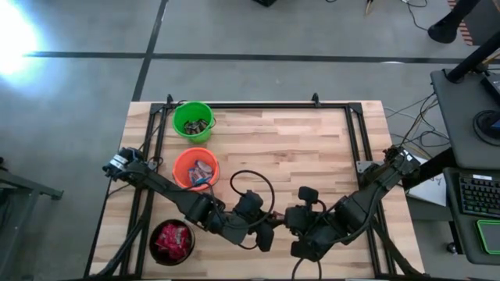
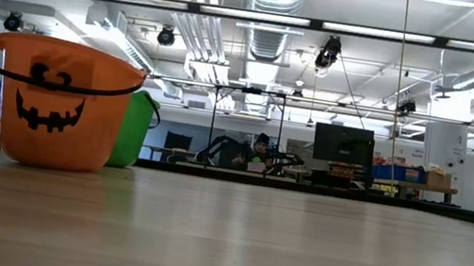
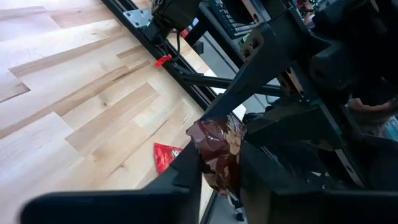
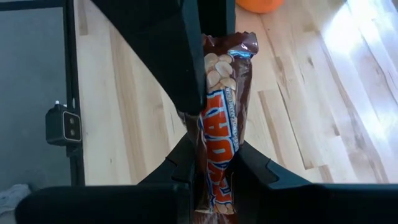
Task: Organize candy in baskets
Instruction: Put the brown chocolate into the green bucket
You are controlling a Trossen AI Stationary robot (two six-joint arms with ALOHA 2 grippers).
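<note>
1. High view: my left gripper (image 1: 266, 232) and right gripper (image 1: 291, 222) meet over the counter, in from its six o'clock edge.
2. Both grippers are clamped on one brown candy bar (image 4: 222, 118) between them.
3. Risk: if both pull, the wrapper tears; if both release, it drops onto the counter.
4. A red candy (image 3: 166, 155) lies nearby; the green basket (image 1: 193, 121), orange basket (image 1: 195, 168) and black basket (image 1: 171, 242) wait towards nine o'clock.

Black basket (image 1: 172, 241) unseen low; red candy (image 3: 165, 155) half-hidden (by fingers (image 3: 180, 180)).
</note>
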